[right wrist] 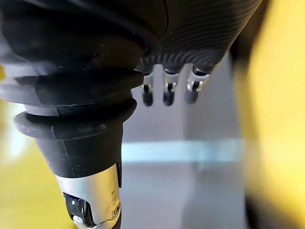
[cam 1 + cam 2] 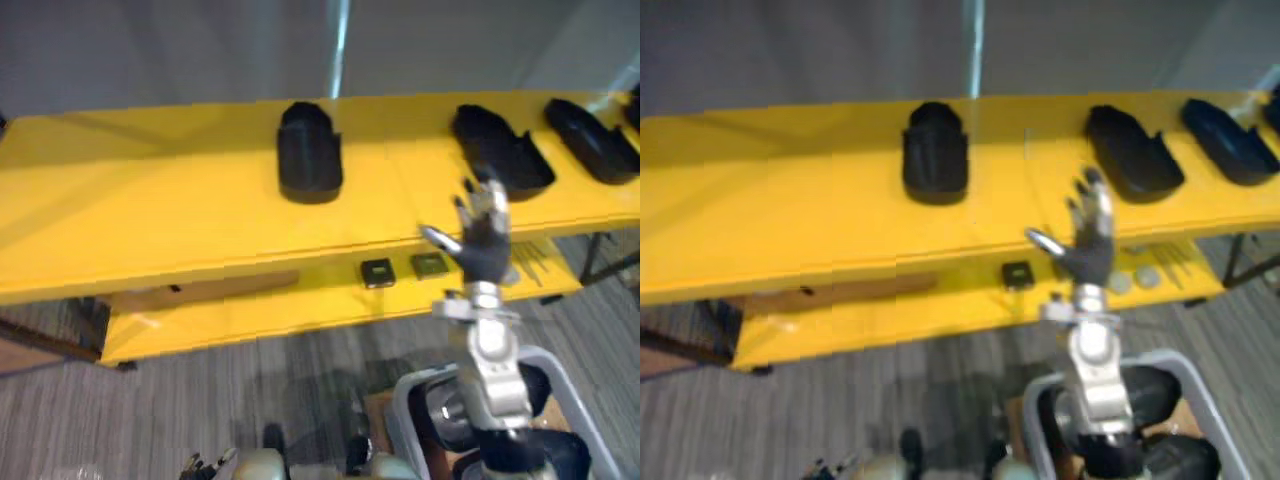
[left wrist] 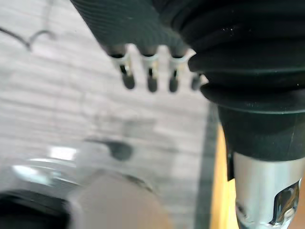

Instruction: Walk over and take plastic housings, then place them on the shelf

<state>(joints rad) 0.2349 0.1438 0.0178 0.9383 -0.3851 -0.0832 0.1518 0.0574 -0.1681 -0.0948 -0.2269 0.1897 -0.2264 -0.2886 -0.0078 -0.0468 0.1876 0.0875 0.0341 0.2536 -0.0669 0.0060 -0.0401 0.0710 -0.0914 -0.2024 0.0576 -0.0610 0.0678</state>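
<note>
Four black plastic housings lie on the top board of the yellow shelf (image 2: 150,200): one in the middle (image 2: 309,152), one to its right (image 2: 500,150) and two at the far right (image 2: 592,140). My right hand (image 2: 485,240) is raised in front of the shelf's front edge, just below the second housing. It is open, with fingers spread and nothing in them. In the right wrist view its fingers (image 1: 165,90) hang straight. My left hand (image 2: 205,463) hangs low at the bottom left, and its fingers (image 3: 150,78) are straight over the floor.
A lower yellow board (image 2: 250,310) carries two small square parts (image 2: 377,272) and other small bits. A grey bin (image 2: 573,392) with dark parts inside stands at the lower right by my right arm. Grey carpet lies in front of the shelf.
</note>
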